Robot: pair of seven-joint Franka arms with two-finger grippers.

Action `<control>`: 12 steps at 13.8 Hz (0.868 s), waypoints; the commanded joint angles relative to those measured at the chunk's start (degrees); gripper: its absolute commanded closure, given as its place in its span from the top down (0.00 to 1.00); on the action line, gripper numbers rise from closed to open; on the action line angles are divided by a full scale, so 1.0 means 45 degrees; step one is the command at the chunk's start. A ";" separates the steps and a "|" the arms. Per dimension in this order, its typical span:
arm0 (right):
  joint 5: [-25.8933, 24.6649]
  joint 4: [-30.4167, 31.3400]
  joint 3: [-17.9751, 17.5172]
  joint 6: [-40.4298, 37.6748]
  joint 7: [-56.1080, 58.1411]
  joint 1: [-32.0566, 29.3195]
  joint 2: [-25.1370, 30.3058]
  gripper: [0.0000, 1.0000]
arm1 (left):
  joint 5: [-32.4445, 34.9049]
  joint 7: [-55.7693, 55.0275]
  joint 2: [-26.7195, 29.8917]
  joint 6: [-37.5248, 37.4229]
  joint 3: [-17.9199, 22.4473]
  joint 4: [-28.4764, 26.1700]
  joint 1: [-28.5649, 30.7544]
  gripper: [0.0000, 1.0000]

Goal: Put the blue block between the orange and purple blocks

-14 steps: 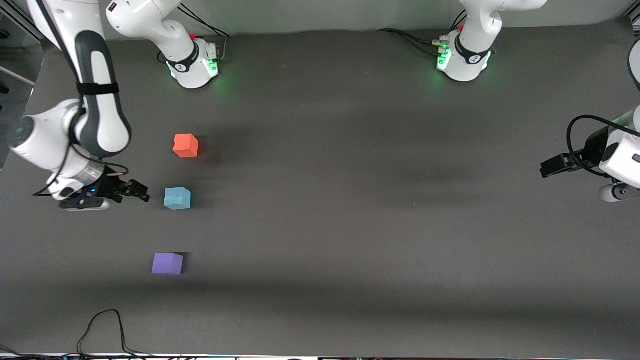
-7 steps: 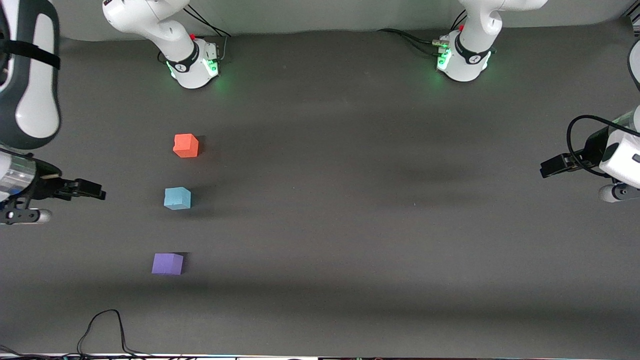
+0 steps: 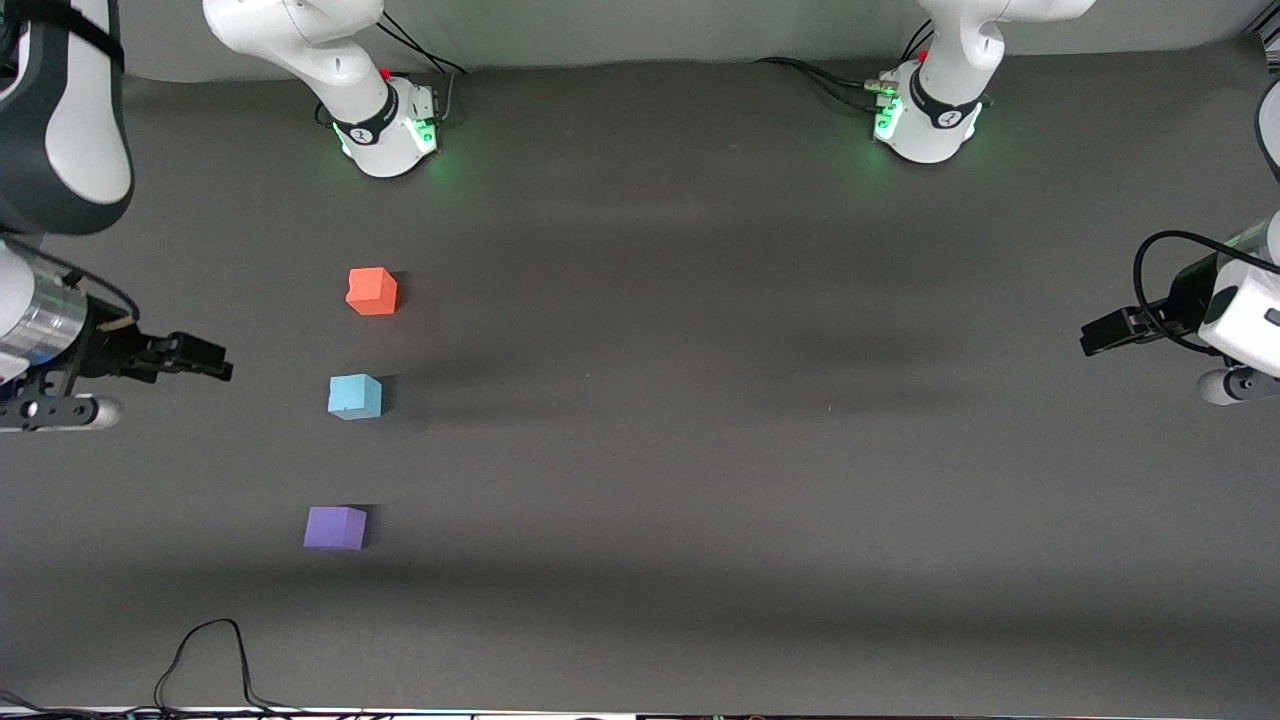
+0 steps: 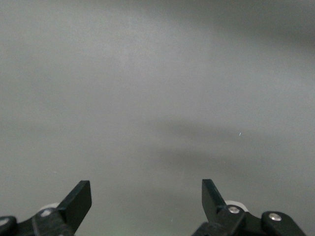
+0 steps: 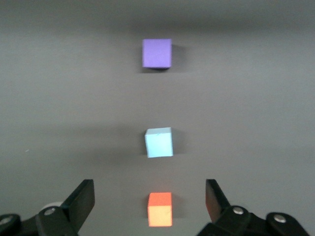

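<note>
Three cubes stand in a row on the dark table. The orange block (image 3: 372,291) is farthest from the front camera, the blue block (image 3: 355,396) is in the middle, and the purple block (image 3: 335,528) is nearest. My right gripper (image 3: 205,360) is open and empty, up over the table beside the row, toward the right arm's end. Its wrist view shows the purple block (image 5: 157,53), the blue block (image 5: 159,142) and the orange block (image 5: 160,209) below my open right gripper (image 5: 149,192). My left gripper (image 3: 1100,335) waits open and empty at the left arm's end; it also shows in the left wrist view (image 4: 145,189).
The two arm bases (image 3: 385,125) (image 3: 925,115) stand at the table's edge farthest from the front camera. A black cable (image 3: 210,650) loops onto the table at the edge nearest the camera. The left wrist view shows only bare table.
My right gripper has drawn away from the blue block toward the right arm's end and risen. The three blocks and the left arm have not moved.
</note>
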State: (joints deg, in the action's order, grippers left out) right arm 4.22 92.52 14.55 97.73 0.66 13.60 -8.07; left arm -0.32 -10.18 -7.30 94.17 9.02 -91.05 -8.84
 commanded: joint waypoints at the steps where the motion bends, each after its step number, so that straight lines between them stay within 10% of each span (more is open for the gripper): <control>1: -0.0352 0.1819 -0.0499 0.0428 -0.0401 -0.0307 0.1557 1.00 | -0.0143 0.0230 0.0021 -0.0203 0.0105 0.0096 -0.0047 1.00; 12: -0.1035 0.3132 -0.1066 0.0198 -0.0831 -0.0346 0.3121 1.00 | -0.0124 0.0230 0.0021 -0.0203 0.0105 0.0116 -0.0067 1.00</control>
State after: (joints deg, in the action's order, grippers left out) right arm 0.89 105.61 10.05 99.89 -2.90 12.50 3.51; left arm -0.35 -10.16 -7.37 94.16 9.02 -91.05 -8.84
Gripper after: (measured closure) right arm 0.000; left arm 0.000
